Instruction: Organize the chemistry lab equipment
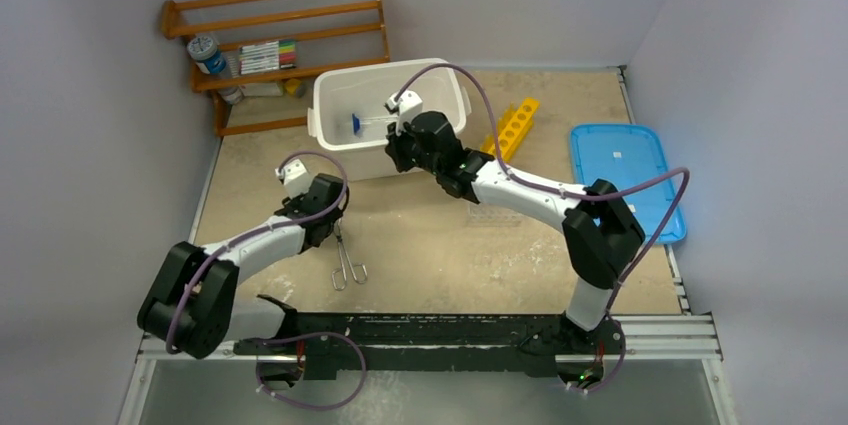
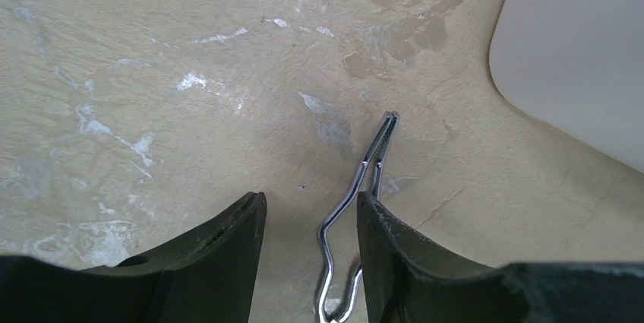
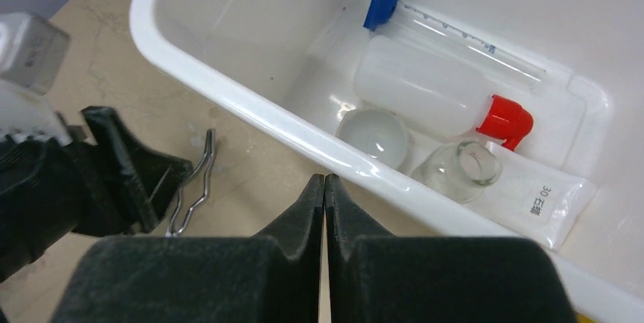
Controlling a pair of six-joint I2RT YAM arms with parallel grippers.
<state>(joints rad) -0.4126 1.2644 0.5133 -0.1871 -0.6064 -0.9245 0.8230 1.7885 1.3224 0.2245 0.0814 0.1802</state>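
Observation:
The metal tongs (image 2: 363, 186) lie flat on the table, handles toward the near edge (image 1: 349, 267). My left gripper (image 2: 311, 213) is open and low over them, with the tongs' shaft between its fingers, close to the right finger. It also shows in the top view (image 1: 333, 223). My right gripper (image 3: 325, 182) is shut and empty, just outside the front rim of the white bin (image 3: 250, 99). Inside the bin lie the squeeze bottle (image 3: 421, 93) with its red cap, the blue-ended tube (image 3: 456, 28), a small glass jar (image 3: 462, 167), a round clear dish (image 3: 374, 134) and a packet (image 3: 535, 197).
A wooden rack (image 1: 275, 50) with coloured markers stands at the back left. A yellow tube rack (image 1: 513, 127) lies right of the bin (image 1: 335, 120), and a blue lid (image 1: 625, 177) lies at the far right. The bin's corner shows in the left wrist view (image 2: 577, 57).

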